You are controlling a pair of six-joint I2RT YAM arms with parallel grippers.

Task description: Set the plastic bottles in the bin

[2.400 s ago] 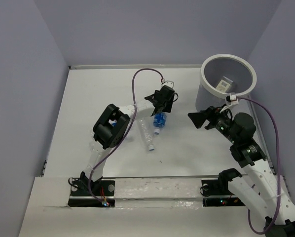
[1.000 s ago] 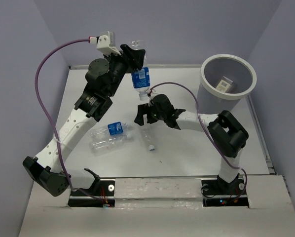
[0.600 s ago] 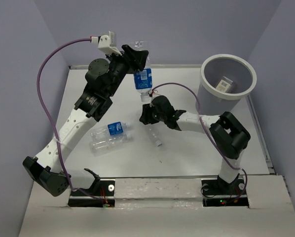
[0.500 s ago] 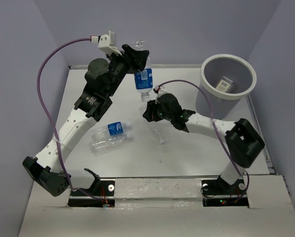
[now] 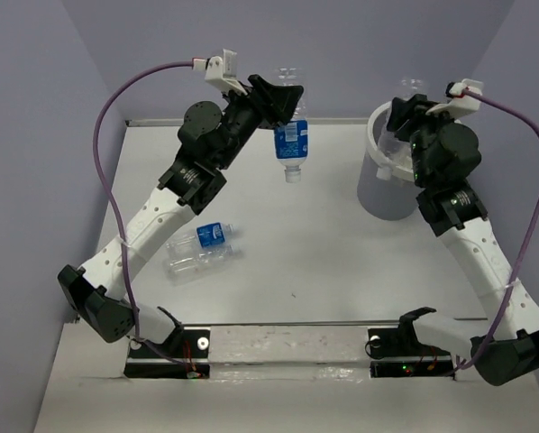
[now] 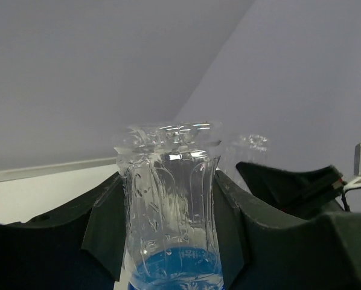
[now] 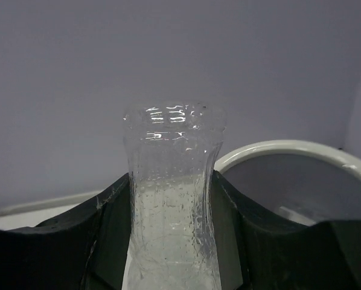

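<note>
My left gripper (image 5: pixel 283 93) is raised high and shut on the base end of a blue-labelled plastic bottle (image 5: pixel 290 142), which hangs cap down. In the left wrist view that bottle (image 6: pixel 170 199) fills the gap between both dark fingers (image 6: pixel 105 223). My right gripper (image 5: pixel 403 115) is shut on an unlabelled clear bottle (image 5: pixel 391 144) held at the left edge of the bin (image 5: pixel 378 194). In the right wrist view this bottle (image 7: pixel 171 199) stands between the jaws, with the bin's white rim (image 7: pixel 289 148) just behind on the right. The arm hides most of the bin.
Two more bottles lie side by side on the table left of centre: one with a blue label (image 5: pixel 206 236) and a clear one (image 5: pixel 193 263). Purple walls close in the back and both sides. The arm bases sit at the near edge.
The right gripper shut on the clear bottle that lay mid-table and carried it up to the bin's edge. The left arm swung right with its blue-labelled bottle.
</note>
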